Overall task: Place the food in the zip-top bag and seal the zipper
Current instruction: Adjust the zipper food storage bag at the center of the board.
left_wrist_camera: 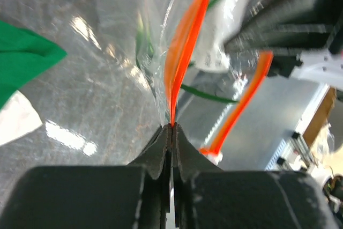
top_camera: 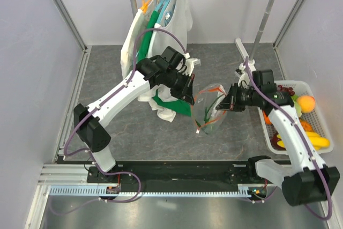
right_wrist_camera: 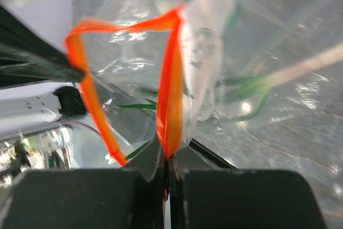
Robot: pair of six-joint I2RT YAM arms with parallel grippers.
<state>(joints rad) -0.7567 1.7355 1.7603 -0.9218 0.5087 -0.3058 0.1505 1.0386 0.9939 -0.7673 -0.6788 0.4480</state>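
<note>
- Clear zip-top bag [top_camera: 209,110] hangs above the grey table [top_camera: 134,132] between the two arms, with green onions [right_wrist_camera: 305,66] and a white piece [right_wrist_camera: 206,52] inside.
- Left gripper [left_wrist_camera: 171,128] is pinched tight on the red-orange zipper [left_wrist_camera: 185,41].
- Right gripper [right_wrist_camera: 165,159] is clamped on the same strip.
- White basket [top_camera: 300,83] at the right holds bananas [top_camera: 317,141].

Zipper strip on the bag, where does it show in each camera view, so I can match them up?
Top external: the zipper is at centre, strung between the left hand and right hand.
Left wrist: zipper at centre, rising from the shut left hand.
Right wrist: zipper centre-left, looping up from the shut right hand.
Shared landmark: the green onions inside the bag.
</note>
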